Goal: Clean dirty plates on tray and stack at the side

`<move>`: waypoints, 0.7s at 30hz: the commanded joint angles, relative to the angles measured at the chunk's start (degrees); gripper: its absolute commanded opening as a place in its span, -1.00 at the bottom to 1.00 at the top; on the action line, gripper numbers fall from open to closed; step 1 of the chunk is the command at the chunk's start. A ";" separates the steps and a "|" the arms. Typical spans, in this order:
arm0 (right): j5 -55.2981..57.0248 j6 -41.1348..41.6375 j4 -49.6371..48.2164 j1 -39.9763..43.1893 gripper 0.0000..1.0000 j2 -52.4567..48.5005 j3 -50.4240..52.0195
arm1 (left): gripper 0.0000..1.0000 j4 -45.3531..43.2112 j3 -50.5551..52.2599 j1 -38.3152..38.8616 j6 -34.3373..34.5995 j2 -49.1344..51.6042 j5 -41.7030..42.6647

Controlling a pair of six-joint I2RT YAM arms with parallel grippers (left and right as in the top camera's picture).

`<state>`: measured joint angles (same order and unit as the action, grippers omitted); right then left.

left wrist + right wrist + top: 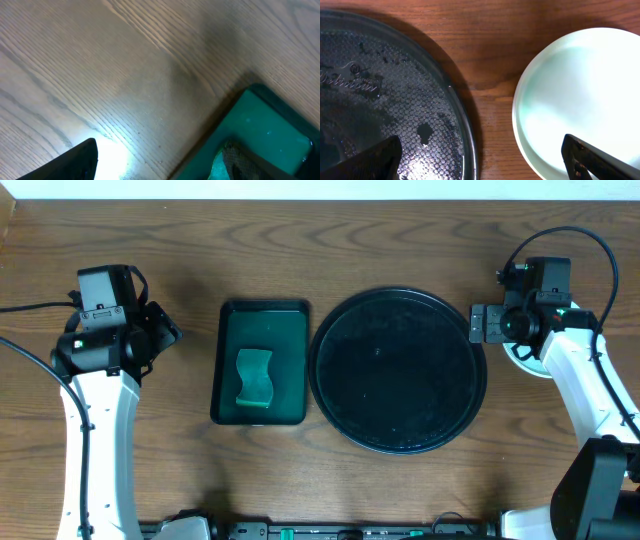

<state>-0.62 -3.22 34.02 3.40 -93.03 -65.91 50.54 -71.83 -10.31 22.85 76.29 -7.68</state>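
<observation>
The tray (398,370) is sitting mid-table (300,240). The rectangular tray (290,330) is lying just left of it, touching it. A sponge (254,378) is lying in the rectangular tray, toward its near end. The plates (580,95) are sitting just right of the tray.

The tray (398,370) was black with a fine dotted texture, the plates (580,95) mint-tinted white, the counter (300,240) brown wood-grain.
</observation>
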 commanded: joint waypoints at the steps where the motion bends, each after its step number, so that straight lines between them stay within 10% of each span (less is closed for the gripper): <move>1: -0.07 -0.70 0.04 -0.44 0.98 0.81 0.02 | 0.61 0.00 -0.76 -0.17 0.11 -0.33 -0.52; 21: -0.09 -0.70 0.11 -0.90 0.99 24.74 0.04 | 0.61 0.00 -0.76 -0.17 0.11 -0.33 -0.52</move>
<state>-0.62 -3.25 34.00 3.18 -73.06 -65.89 50.54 -71.83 -10.31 22.85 76.29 -7.68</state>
